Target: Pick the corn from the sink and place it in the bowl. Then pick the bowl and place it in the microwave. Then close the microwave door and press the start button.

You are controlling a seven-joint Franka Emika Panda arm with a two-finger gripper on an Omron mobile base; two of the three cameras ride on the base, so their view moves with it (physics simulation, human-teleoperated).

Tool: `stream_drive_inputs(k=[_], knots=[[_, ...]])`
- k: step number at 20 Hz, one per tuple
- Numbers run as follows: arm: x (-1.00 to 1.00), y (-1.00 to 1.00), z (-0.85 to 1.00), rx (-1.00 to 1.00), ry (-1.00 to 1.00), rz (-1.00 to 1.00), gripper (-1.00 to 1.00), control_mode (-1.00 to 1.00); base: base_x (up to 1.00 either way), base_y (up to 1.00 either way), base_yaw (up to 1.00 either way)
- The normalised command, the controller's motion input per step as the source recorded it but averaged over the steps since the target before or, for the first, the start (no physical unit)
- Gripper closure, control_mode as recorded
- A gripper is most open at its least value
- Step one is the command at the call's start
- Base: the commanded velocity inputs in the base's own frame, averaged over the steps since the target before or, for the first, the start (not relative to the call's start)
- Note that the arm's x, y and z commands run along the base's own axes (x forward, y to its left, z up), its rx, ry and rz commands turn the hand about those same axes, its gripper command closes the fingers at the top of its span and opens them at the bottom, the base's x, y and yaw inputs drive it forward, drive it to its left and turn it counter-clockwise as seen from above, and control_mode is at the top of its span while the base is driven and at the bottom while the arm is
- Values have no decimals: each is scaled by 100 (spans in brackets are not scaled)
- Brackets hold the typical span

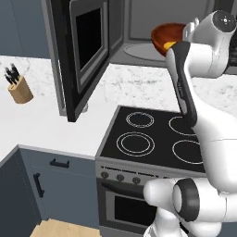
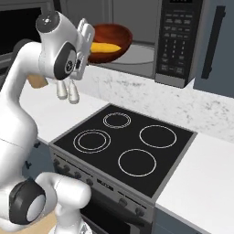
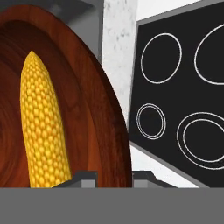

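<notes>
My gripper (image 3: 113,177) is shut on the rim of the reddish-brown wooden bowl (image 3: 100,109) and holds it up in the air. The yellow corn (image 3: 41,127) lies inside the bowl. In the left base view, the bowl (image 1: 163,34) with the corn (image 1: 170,45) hangs at the mouth of the microwave (image 1: 139,23), just above its grey turntable (image 1: 141,50). The microwave door (image 1: 85,51) stands wide open to the left. From the right base view, the bowl (image 2: 112,39) sits just beyond my gripper (image 2: 89,45), left of the button panel (image 2: 176,41). The sink is out of view.
A black four-ring cooktop (image 1: 152,134) with an oven below lies under the arm. A wooden knife block (image 1: 18,88) stands on the white marble counter (image 1: 41,120) to the left. Dark blue cabinets (image 1: 55,185) run under the counter.
</notes>
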Motion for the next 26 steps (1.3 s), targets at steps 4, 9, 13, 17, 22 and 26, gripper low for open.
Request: stream_drive_inputs(k=[4,9,13,17,22,26], knots=[[81,-35,0,4,6,0,100,-100,0,0,0],[80,-23,-3,1,1,0,100,-100,0,0,0],[84,0,-17,0,0,0,100,-100,0,0,0],[79,-1,-20,0,1,0,100,-100,0,0,0],[57,-4,-25,0,3,0,100,-100,0,0,0],[62,0,-12,0,0,0,100,-100,0,0,0]])
